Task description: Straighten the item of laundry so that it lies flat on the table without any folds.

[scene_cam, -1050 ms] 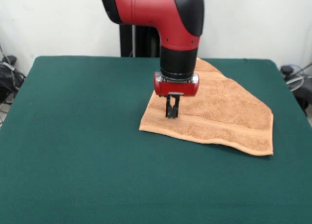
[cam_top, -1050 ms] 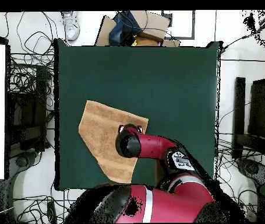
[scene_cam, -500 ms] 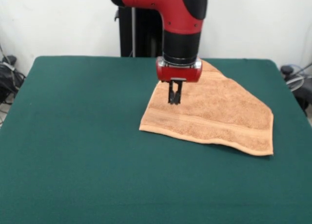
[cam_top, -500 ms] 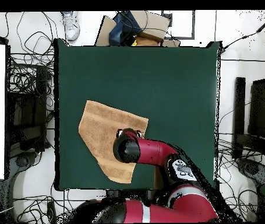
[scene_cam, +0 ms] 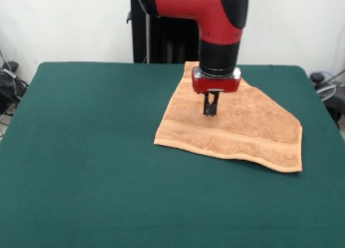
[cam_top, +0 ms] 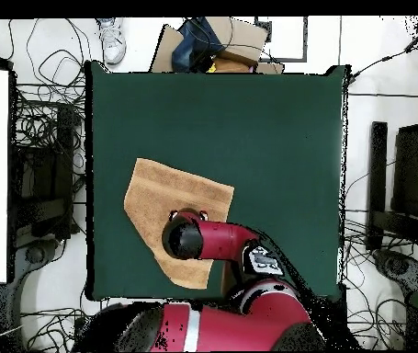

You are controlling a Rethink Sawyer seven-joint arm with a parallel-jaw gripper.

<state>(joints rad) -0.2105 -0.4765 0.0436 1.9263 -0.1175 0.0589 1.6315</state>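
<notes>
Over the towel (scene_cam: 232, 121): gripper (scene_cam: 210, 111), tips close together, holding nothing
Towel shape: 1 corner folded over, not square
Table (scene_cam: 86, 151): green
Risk: may pinch both layers, keeping fold

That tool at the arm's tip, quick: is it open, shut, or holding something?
Tool: shut, fingers close together, holding nothing, poised above the towel.

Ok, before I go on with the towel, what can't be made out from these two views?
- Overhead view: the arm covers the pincer and part of the towel.
- Front view: the pincer is too small to tell whether it touches the cloth.
- Front view: the wrist hides part of the towel's far edge.
</notes>
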